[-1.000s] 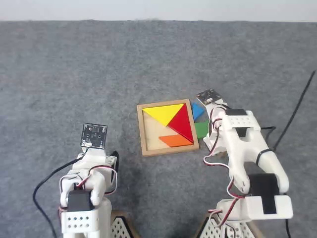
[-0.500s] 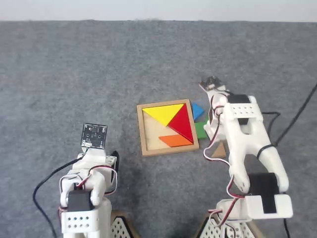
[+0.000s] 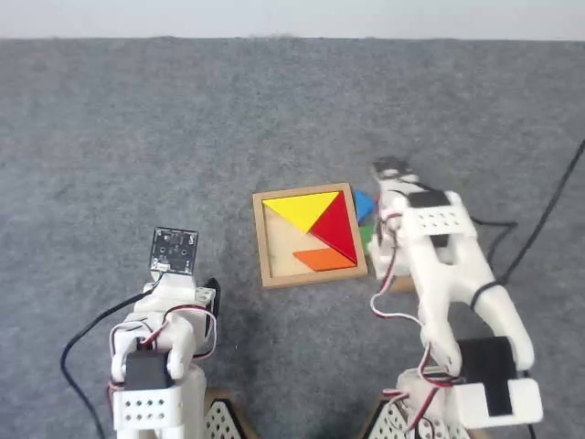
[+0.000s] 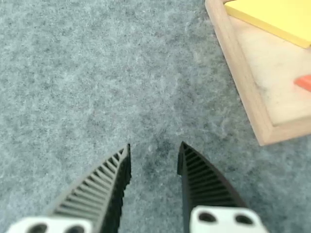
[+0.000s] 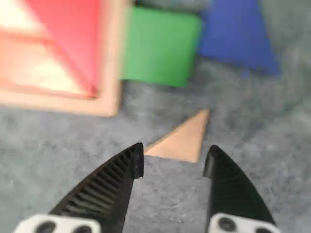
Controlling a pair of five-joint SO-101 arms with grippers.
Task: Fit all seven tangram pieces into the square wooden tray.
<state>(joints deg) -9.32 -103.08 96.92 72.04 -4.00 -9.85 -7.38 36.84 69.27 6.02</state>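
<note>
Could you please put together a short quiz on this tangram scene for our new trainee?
1. True or false: the green piece lies inside the wooden tray.
2. Which piece lies nearest the tips of the open right gripper? A) the green piece B) the tan triangle C) the blue triangle
3. Fill in: ___ coloured pieces lie in the tray.

Key: 1 false, it lies outside, against the tray's edge. 2 B. 3 three.

The left arm (image 3: pixel 157 352) sits folded back near its base, the left gripper (image 4: pixel 153 151) pointing down with jaws apart. The right arm (image 3: pixel 450 274) stretches forward, the right gripper (image 5: pixel 173 154) angled down, jaws likewise apart.
</note>
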